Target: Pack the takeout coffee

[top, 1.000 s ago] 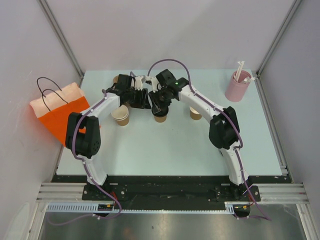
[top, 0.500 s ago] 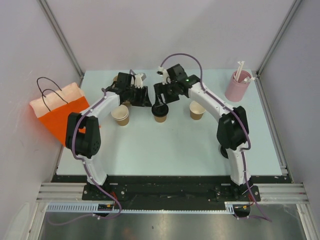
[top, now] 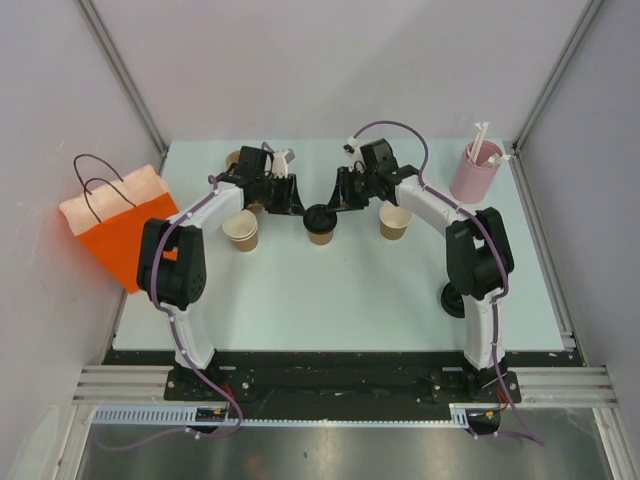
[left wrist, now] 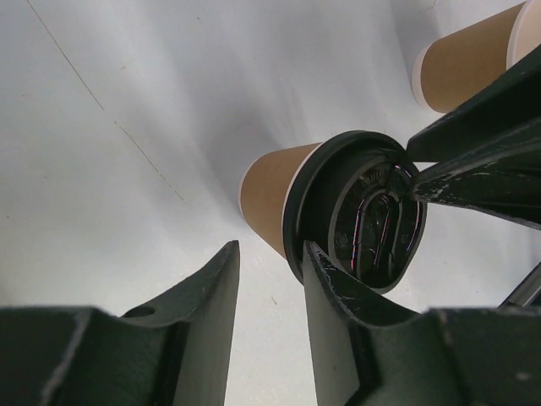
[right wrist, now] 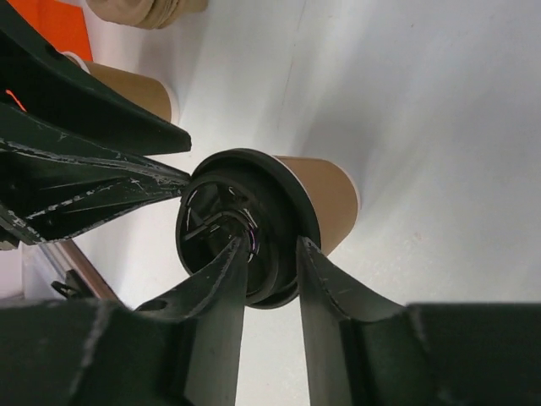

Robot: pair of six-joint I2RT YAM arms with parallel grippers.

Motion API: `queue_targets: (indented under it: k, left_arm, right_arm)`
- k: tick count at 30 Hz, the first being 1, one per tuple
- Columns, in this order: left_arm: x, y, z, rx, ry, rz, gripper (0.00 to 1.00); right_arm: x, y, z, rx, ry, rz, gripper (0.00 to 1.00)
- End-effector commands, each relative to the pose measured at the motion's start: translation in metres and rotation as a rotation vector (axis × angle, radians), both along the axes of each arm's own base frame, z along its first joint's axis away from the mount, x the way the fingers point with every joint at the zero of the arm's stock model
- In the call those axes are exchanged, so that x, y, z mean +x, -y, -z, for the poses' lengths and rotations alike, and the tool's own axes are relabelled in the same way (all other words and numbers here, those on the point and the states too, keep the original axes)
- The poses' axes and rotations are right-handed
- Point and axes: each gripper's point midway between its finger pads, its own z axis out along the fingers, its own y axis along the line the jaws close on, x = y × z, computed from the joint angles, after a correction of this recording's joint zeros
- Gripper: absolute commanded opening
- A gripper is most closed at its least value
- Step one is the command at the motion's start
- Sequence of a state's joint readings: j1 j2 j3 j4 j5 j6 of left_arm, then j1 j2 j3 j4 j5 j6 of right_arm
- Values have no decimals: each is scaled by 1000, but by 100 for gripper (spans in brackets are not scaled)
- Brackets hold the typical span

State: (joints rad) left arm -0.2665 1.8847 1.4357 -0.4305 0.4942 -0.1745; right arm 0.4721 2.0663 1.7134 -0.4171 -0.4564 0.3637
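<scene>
L arm (top: 188, 330) & R arm (top: 482, 330) same build: white moulded link shells alt. w/ bulky black joint housings, black bases bolted on the black base plate (top: 340, 378). One purple cable (top: 152, 268) per arm, running from that plate up along the shell & looping free at the end farthest from the plate; small white fitting there too. L gripper (left wrist: 270, 249) & R gripper (right wrist: 272, 245): matte black tapered fingers, edges scuffed w/ pale scratches; round hole in L gripper's body block.

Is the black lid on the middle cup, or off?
On: the black lid caps the middle cup; whether fully seated, cannot tell.
</scene>
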Motion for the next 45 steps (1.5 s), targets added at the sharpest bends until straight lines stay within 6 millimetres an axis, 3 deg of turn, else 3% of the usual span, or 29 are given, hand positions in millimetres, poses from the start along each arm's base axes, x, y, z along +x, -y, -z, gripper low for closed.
queue_targets:
  k: [1, 6, 14, 17, 19, 26, 45]
  left_arm:
    - [3, 9, -13, -42, 12, 10, 40]
    - [1, 10, -13, -47, 8, 13, 41]
    - [0, 10, -14, -49, 9, 16, 40]
    - [-2, 10, -14, -49, 9, 18, 40]
    - [-4, 10, -15, -49, 11, 21, 40]
    - [-12, 13, -9, -52, -5, 41, 40]
    - [-22, 10, 14, -38, -60, 46, 34]
  right_arm:
    - [8, -3, -30, 126, 46, 28, 33]
    - [6, 12, -29, 130, 41, 77, 31]
    - [3, 8, -49, 133, 84, 59, 38]
    - [6, 21, -44, 111, 69, 104, 29]
    - [3, 29, -31, 100, 34, 127, 29]
    - [-12, 17, -10, 104, -24, 75, 29]
    - [-20, 19, 32, 79, -114, 65, 23]
